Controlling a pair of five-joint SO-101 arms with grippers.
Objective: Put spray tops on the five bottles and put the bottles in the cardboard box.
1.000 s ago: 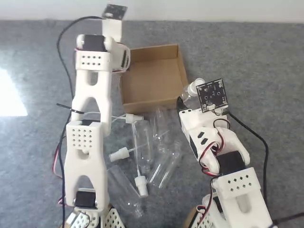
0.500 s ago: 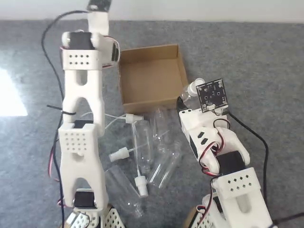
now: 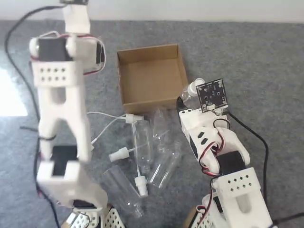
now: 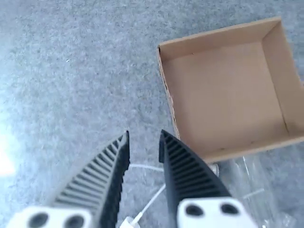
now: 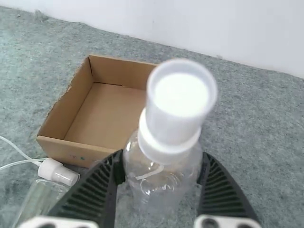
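Your right gripper (image 5: 161,164) clasps a capped bottle (image 5: 164,187) at centre frame, just off the lower-right corner of the cardboard box (image 3: 152,78). It looks light, thin-walled and slick: hold the body below the shoulder, gently. Your left gripper (image 4: 144,137) is slightly parted and empty.

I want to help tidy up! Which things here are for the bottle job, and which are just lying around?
For the job:
cardboard box
capped bottle in the right pincer
loose bottles
loose spray tops

Just there:
grey carpet
black cable
white wall
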